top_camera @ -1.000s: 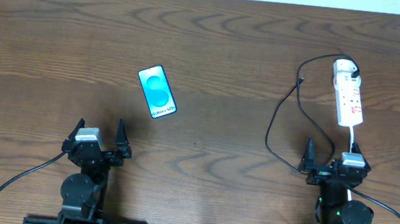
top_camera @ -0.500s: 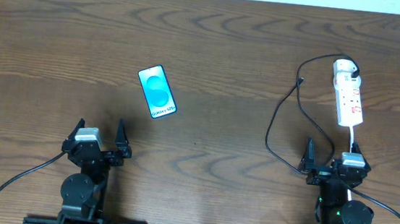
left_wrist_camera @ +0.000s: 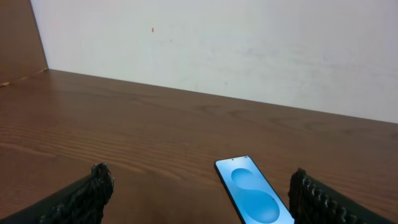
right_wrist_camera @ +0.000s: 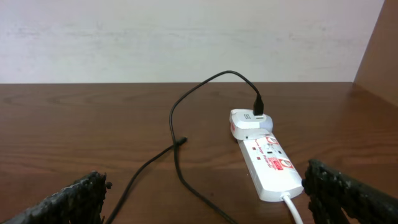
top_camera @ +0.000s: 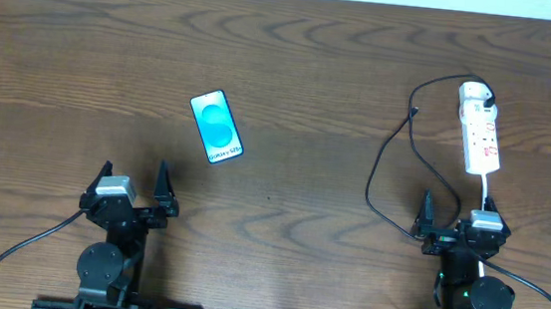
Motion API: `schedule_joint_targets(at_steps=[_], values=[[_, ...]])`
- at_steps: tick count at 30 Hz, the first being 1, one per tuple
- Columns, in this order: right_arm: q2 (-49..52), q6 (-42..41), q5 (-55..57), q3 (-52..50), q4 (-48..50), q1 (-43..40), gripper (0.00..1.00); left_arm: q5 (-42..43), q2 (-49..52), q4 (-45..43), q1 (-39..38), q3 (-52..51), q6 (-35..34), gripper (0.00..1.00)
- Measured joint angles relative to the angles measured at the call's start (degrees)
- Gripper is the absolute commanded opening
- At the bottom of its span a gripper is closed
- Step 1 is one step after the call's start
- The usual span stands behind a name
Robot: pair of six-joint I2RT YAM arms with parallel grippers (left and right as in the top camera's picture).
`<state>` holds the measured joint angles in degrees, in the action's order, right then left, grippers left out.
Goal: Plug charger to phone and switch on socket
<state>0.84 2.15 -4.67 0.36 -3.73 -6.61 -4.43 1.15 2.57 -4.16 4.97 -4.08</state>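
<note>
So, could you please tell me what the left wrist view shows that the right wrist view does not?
Only the left wrist view shows the phone, lying flat with its screen lit blue, ahead between the open fingers of the left gripper. Only the right wrist view shows the socket and the charger, its cable looping from the socket's far end to a loose tip on the table, ahead of the open right gripper. Both show the brown wooden table and the pale wall behind it.

1 phone (top_camera: 217, 126), 1 charger (top_camera: 369, 188), 1 socket (top_camera: 480, 137), 2 claws (top_camera: 134, 167) (top_camera: 456, 200)
</note>
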Motion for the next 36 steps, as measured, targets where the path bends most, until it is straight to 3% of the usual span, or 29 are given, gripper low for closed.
schedule_joint_targets(at_steps=[7,12,18,25,31,36], values=[[0.00,0.00,0.00,0.00,0.00,0.00,0.99,-0.02,0.04,-2.75,-0.02,0.07,-0.17,0.92],[0.04,0.00,-0.02,0.00,-0.02,0.00,0.99,-0.04,3.74,-2.32,-0.02,6.10,-0.20,0.92],[0.04,0.02,0.02,0.00,0.00,0.00,0.99,1.44,26.67,1.03,0.00,23.96,-0.20,0.92],[0.00,0.02,0.02,0.00,-0.04,0.00,0.99,4.74,60.08,21.27,-3.13,58.86,-3.72,0.92],[0.00,0.02,0.00,0.00,-0.04,0.00,0.99,5.38,72.28,27.63,-6.80,65.07,-4.24,0.92],[0.00,0.02,0.00,0.00,-0.04,0.00,0.99,7.63,74.55,29.97,-7.54,65.09,-4.72,0.92]])
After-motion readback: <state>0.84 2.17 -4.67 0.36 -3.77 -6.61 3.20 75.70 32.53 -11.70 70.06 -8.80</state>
